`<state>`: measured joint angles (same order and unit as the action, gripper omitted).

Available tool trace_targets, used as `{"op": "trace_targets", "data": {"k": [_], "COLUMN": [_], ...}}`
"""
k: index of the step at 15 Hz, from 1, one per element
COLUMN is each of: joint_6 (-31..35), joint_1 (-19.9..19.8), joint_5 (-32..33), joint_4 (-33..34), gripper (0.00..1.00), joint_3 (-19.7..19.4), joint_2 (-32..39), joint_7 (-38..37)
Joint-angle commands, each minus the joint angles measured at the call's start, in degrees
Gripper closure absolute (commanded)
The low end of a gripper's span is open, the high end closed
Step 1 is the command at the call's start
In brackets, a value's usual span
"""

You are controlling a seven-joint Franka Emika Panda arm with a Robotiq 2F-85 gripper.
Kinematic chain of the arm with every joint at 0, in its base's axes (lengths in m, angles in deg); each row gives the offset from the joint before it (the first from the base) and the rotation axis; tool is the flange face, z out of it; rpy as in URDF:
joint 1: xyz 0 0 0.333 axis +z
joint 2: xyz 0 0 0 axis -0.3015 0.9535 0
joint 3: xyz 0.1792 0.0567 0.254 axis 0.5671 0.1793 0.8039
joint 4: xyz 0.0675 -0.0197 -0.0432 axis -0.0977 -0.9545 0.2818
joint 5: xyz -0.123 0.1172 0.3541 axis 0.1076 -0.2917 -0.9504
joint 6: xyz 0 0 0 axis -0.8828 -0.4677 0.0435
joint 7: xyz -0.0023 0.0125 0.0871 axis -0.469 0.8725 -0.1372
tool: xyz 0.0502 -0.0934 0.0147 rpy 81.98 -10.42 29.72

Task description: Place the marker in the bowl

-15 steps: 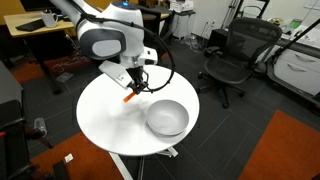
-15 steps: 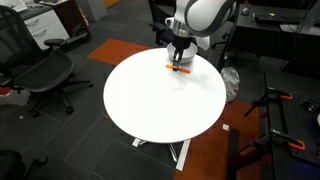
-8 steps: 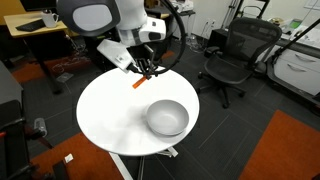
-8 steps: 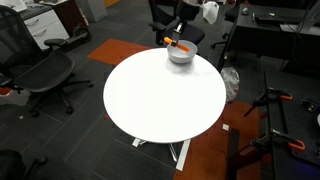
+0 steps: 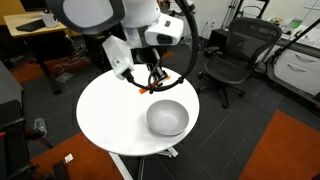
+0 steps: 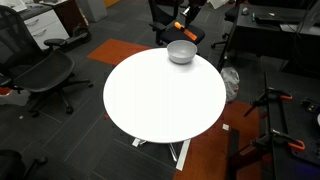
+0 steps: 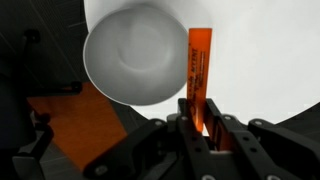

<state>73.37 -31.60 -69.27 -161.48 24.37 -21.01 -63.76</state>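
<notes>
Lifted clear of the round table point(image 5: 105, 120) within the past second, the marker point(image 7: 200, 65) rides clamped between the narrowed fingers of the gripper point(image 7: 198, 117). It juts ahead of them, just beside the rim of the bowl point(image 7: 135, 55) and not yet over it. Nothing blocks the way; an office chair point(image 5: 232, 55) stands well beyond.

A round white table point(image 5: 105, 115) stands on dark floor point(image 5: 250, 115); a black chair point(image 5: 230, 55) and orange carpet point(image 5: 285, 150) are near.
</notes>
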Motion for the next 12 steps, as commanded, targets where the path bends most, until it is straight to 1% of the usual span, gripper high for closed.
{"op": "trace_targets", "data": {"k": [1,2,4,5,9,12], "joint_6": [-5.7,-7.3,-9.8,-10.5,-10.3,-10.8], "joint_1": [-0.1,-0.1,-0.2,-0.2,-0.5,-1.1], "joint_5": [-0.2,-0.3,-0.4,-0.4,0.0,-0.2], "joint_4": [3.1,4.1,6.0,7.1,11.3,14.2], "gripper": [0.95,0.95,0.9,0.95,0.95,0.95], "joint_3": [-1.5,-1.9,-2.5,-2.7,-3.5,-3.3], "joint_2": [1.2,1.7,2.7,3.5,7.4,10.9], "joint_7": [-4.4,-5.0,-6.5,-7.1,-9.0,-9.5]}}
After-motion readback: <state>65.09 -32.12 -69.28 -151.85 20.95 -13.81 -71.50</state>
